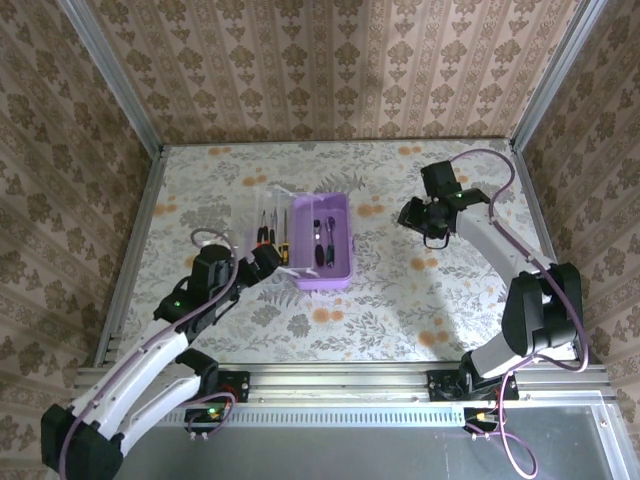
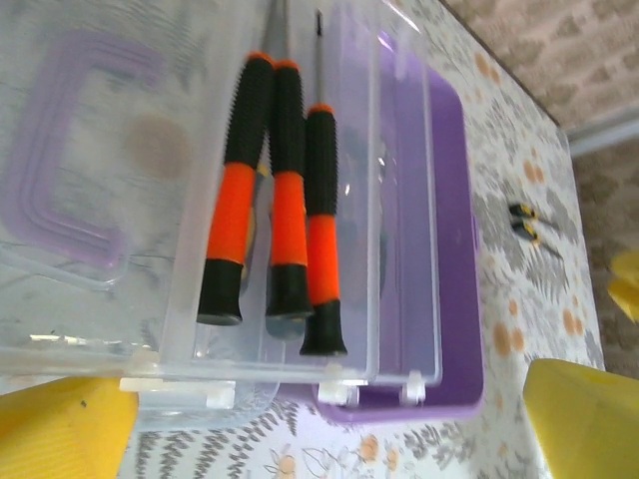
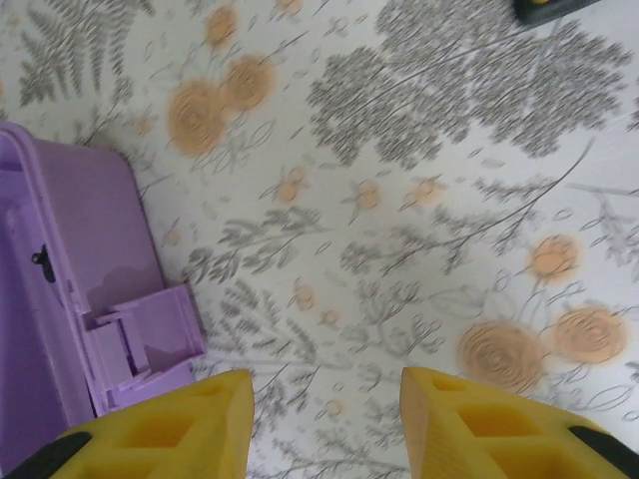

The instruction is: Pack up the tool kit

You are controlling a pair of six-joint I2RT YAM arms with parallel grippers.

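Three screwdrivers [image 2: 275, 190] with black-and-orange handles are lying side by side in the clear lid [image 2: 100, 299] of the tool kit. In the left wrist view their shafts are pointing toward twelve o'clock and their handle ends toward six. The lid is held up off the table [image 1: 400, 320], joined to the nine o'clock side of the purple tray [image 1: 342, 262]. Seen from above, the tray is sitting close to the middle of the table. A few small dark tools [image 1: 322, 240] are resting inside it; their kind is too small to tell.

The left gripper [image 1: 262, 262] is hovering at about eight o'clock from the tray, just at the near edge of the lid. Its yellow fingers [image 2: 60, 429] are standing spread wide, holding nothing, with the lid's near corner showing between them.

Two small black-and-yellow pieces [image 2: 524, 220] are lying on the flowered tabletop beyond the tray, apart from it.

The right gripper [image 1: 425, 222] is hanging at three o'clock from the tray, well apart from it. In its own wrist view its fingers [image 3: 499, 429] are standing partly apart over bare tabletop, gripping nothing. The tray's purple latch [image 3: 140, 339] is showing at nine o'clock there.
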